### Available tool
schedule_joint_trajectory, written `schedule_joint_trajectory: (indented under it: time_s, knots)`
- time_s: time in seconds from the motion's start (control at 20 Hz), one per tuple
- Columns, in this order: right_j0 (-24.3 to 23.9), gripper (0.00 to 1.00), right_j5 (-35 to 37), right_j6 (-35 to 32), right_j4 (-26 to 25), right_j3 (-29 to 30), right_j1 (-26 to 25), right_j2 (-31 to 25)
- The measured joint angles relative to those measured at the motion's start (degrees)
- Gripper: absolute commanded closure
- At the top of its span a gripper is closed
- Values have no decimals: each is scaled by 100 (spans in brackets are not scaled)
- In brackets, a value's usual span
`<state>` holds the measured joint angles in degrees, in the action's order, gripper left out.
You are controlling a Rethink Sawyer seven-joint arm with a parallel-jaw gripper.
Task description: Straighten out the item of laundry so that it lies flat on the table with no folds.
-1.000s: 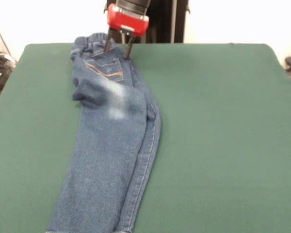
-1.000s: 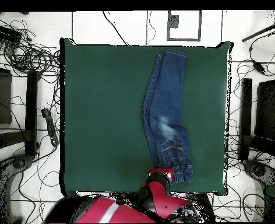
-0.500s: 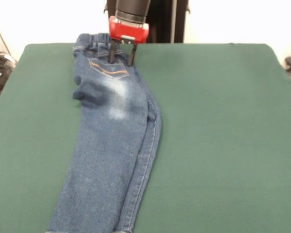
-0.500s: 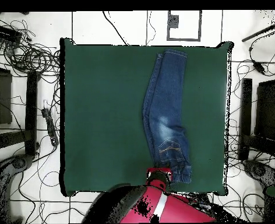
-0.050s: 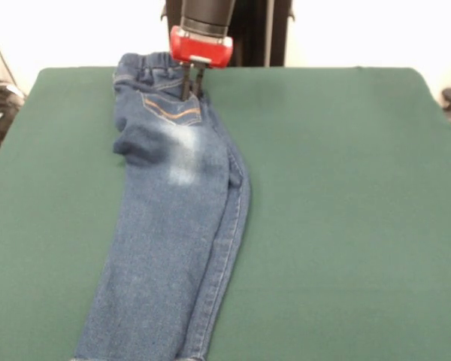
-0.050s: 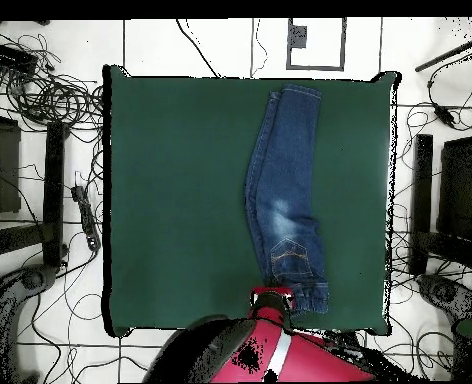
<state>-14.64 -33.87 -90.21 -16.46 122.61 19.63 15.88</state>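
Note:
The item of laundry [image 5: 173,218], small blue denim jeans, lies on the green table [image 5: 338,195] folded lengthwise, one leg over the other. Its elastic waistband is at the far end and the leg cuffs run off the picture's near edge. A faded whitish patch and a stitched back pocket face up. My gripper [image 5: 189,95] comes down at a slight slant beside the pocket, just below the waistband, fingers pressed together on the denim. In the overhead view the jeans [image 6: 285,190] lie right of centre on the table [image 6: 180,200], and the gripper [image 6: 272,294] stands at their waistband end under its red housing.
The waistband end lies close to the table's edge on the robot's side. Wide green surface spreads on both sides of the jeans. Cables [image 6: 50,95] and dark stands [image 6: 422,200] sit on the floor around the table.
The gripper's fingers, spread apart over the pocket area half a second ago, have closed together on the denim. The jeans' pocket area has shifted slightly; the legs lie where they were.

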Motion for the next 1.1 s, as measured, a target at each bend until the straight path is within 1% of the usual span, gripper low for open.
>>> schedule_joint_trajectory:
  time_s: [0.4, 0.55, 0.7, 0.75, 0.9, 1.1]
  knots:
    - [-38, 100, 54, 0, -1, 20, 49, -44]
    - [-119, 100, 256, 0, 1, 61, 171, -171]
    - [-300, 100, 587, 0, -1, 122, 373, -365]
    - [-474, 100, 848, 0, -1, 183, 536, -536]
    - [-662, 100, 1084, 0, -2, 241, 687, -706]
    - [-1106, 100, 1415, 0, -39, 382, 963, -1099]
